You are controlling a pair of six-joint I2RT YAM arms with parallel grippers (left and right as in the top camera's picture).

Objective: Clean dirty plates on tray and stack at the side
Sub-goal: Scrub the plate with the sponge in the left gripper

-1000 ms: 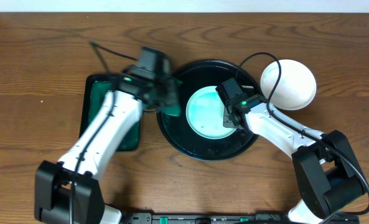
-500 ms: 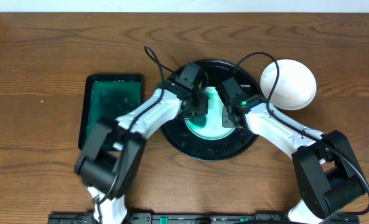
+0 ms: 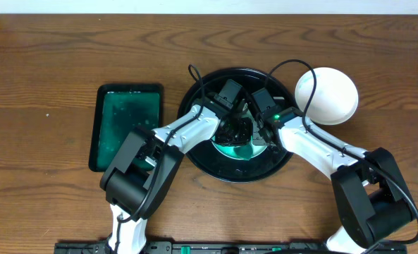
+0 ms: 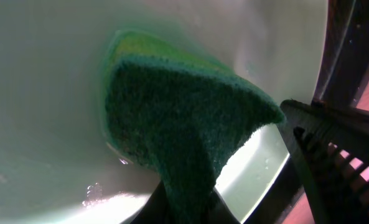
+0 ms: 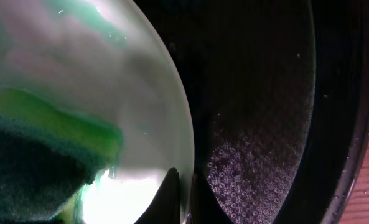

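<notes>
Glossy black tray (image 3: 216, 166) on brown wood-grain table (image 3: 39, 63), pale wall (image 3: 209, 5) behind.

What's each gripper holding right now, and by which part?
Left gripper: green sponge, pinched at one end. Right gripper: small pale round plate, clamped at its rim, lying in the glossy black round tray.

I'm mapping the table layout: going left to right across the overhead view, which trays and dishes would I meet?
First the dark green rectangular tray, then the round black tray, then the white bowl.
</notes>
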